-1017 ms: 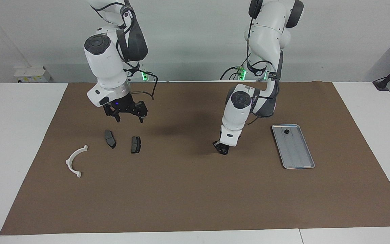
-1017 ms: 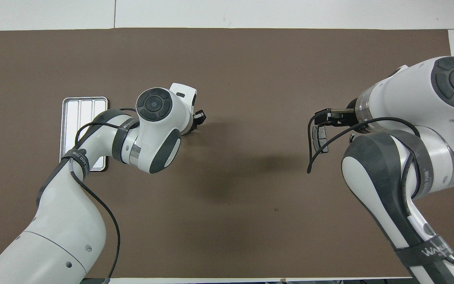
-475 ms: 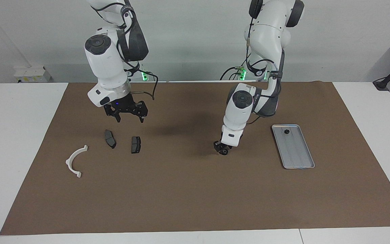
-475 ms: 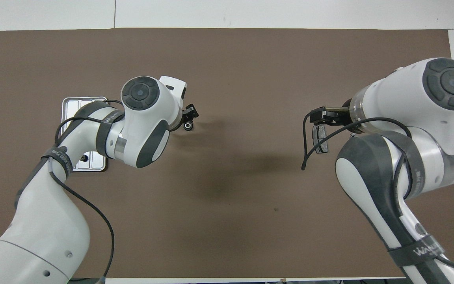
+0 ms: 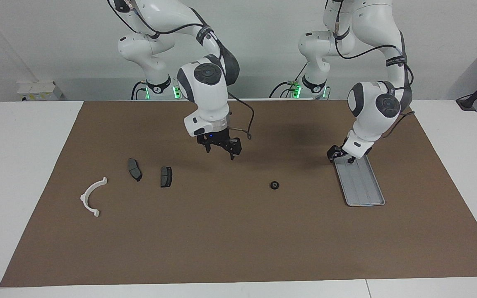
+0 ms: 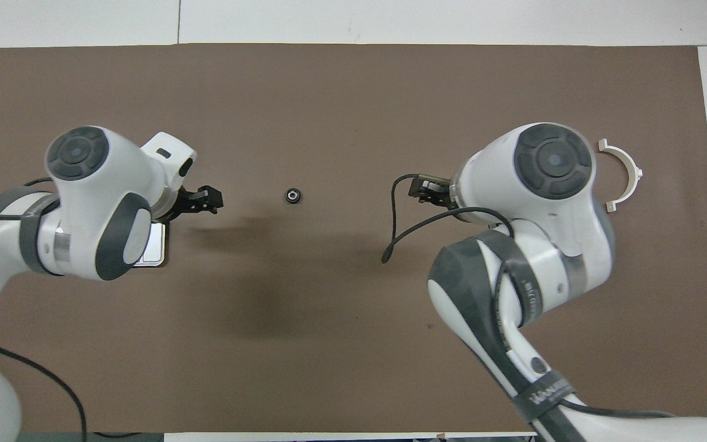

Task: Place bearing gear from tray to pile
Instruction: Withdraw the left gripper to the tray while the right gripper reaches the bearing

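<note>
The bearing gear, a small dark ring, lies alone on the brown mat mid-table, between the tray and the pile; it also shows in the overhead view. The silver tray lies toward the left arm's end. My left gripper is open and empty, low over the tray's end nearer the robots. A small dark part sits there. The pile is a white half-ring bracket and two dark pads. My right gripper is open and empty over bare mat.
In the overhead view the left arm covers most of the tray and the right arm covers the pads; the bracket shows beside it. The brown mat covers the table, with white table edge around it.
The left gripper let go of the bearing gear on the mat mid-table and moved back over the tray. The right gripper moved from over the pads toward the middle.
</note>
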Motion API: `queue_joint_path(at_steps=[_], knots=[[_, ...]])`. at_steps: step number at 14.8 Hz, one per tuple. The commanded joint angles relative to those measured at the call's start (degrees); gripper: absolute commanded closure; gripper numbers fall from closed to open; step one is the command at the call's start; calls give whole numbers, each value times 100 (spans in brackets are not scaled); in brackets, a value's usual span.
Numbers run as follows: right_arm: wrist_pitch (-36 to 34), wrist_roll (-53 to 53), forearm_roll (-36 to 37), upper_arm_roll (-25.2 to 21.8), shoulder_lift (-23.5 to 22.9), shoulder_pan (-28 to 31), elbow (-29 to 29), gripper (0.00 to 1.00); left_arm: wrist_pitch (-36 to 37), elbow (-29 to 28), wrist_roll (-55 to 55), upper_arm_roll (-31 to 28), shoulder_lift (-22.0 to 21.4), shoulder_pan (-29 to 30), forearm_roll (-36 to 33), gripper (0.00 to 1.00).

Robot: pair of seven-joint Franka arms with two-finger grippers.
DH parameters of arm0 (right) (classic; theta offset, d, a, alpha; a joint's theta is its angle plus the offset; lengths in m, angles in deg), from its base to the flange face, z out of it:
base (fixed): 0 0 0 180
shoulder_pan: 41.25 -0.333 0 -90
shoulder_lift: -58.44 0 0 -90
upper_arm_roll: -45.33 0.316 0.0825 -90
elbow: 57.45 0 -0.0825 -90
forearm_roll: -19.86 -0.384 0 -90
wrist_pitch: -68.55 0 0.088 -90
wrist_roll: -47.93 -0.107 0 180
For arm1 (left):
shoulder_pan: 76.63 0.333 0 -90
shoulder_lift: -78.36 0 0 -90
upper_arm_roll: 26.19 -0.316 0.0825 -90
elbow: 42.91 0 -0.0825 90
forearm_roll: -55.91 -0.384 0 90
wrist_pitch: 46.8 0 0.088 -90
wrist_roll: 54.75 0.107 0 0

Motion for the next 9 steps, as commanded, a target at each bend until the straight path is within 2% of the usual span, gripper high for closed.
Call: queue_joint_path(at_steps=[1, 3, 5, 9], knots=[[-812, -391, 351, -40, -1012, -340, -1372, 0, -320, -352, 653, 73, -209, 377, -1, 3], [-1149, -935, 581, -31, -1865, -586, -2550, 0, -767, -623, 734, 73, -218, 562, -1, 8], [-1176, -1060, 591, -31, -2289, -622, -3055, 0, -1076, -844, 655, 73, -218, 607, -1, 8], [-1457, -1298, 573, -14, -3045, -754, -4197, 0, -1016, -862, 50, 82, -218, 555, -1, 9]])
